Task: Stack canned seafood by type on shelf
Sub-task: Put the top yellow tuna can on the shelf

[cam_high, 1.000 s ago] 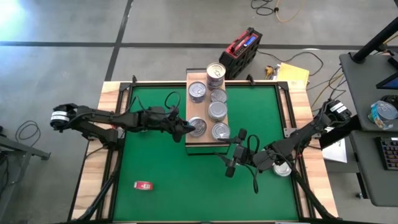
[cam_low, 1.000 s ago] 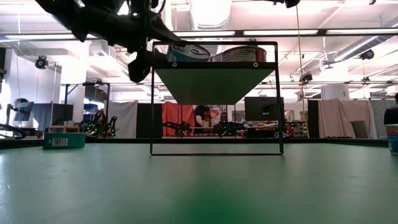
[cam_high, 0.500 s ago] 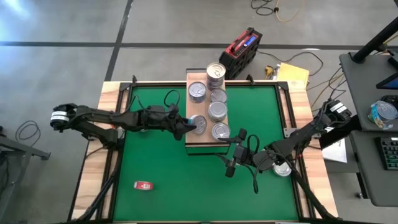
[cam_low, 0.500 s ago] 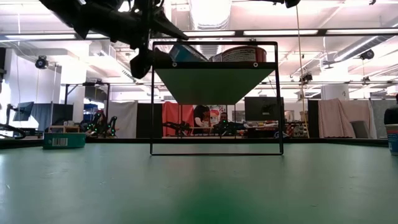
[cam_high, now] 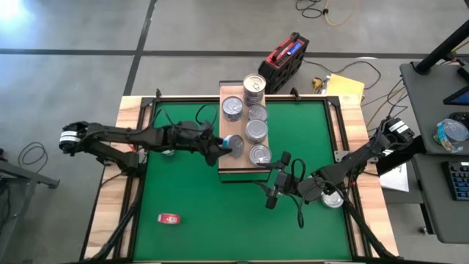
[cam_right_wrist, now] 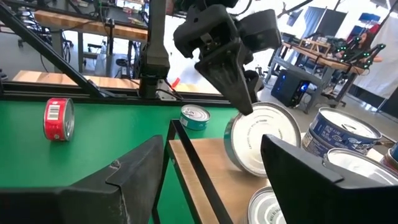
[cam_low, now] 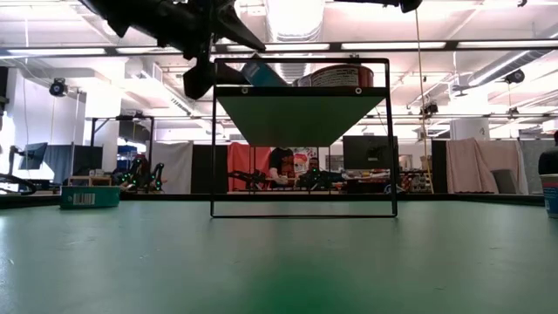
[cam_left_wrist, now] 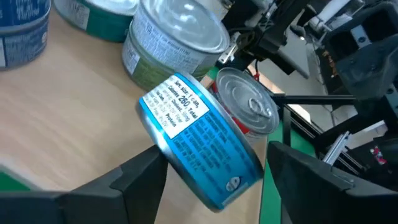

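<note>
On the shelf (cam_high: 242,174), a blue-labelled can (cam_left_wrist: 202,151) leans tilted between the spread fingers of the left gripper (cam_high: 222,147), seemingly unclamped; rigid, smooth and likely slippery, it looks best pinched across its side wall.

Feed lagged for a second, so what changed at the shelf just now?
The left claw opened and drew back slightly from the blue can, which now sits tilted on the shelf instead of flat. The right claw, the other cans and the red tin stayed put.
</note>
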Controlling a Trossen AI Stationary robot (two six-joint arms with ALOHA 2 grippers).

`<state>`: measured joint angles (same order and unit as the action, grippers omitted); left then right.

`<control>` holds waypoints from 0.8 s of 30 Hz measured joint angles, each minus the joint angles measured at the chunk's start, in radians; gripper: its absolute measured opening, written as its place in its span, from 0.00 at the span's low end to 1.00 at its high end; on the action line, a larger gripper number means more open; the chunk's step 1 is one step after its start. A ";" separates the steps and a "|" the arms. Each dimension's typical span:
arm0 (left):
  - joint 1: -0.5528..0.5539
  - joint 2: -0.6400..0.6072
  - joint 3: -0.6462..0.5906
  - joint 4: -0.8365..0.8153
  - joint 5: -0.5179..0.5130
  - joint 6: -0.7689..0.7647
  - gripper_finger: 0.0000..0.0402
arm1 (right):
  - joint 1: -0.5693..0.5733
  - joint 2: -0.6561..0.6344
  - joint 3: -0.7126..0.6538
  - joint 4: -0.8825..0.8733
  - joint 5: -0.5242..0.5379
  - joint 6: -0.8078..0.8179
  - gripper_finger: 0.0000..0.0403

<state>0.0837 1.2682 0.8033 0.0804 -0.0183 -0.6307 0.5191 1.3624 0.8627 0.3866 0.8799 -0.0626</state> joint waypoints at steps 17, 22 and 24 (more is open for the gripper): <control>0.000 0.000 0.067 -0.188 -0.104 0.087 0.64 | 0.000 0.000 0.000 -0.017 0.000 0.027 0.68; 0.000 0.000 0.072 -0.188 -0.105 0.119 0.64 | 0.000 0.000 0.000 -0.017 0.000 0.029 0.66; 0.000 0.000 0.088 -0.191 -0.105 0.147 0.64 | 0.000 0.000 0.000 -0.017 0.000 0.029 0.66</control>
<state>0.0834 1.2678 0.8912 -0.1106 -0.1234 -0.4841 0.5194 1.3628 0.8627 0.3699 0.8797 -0.0338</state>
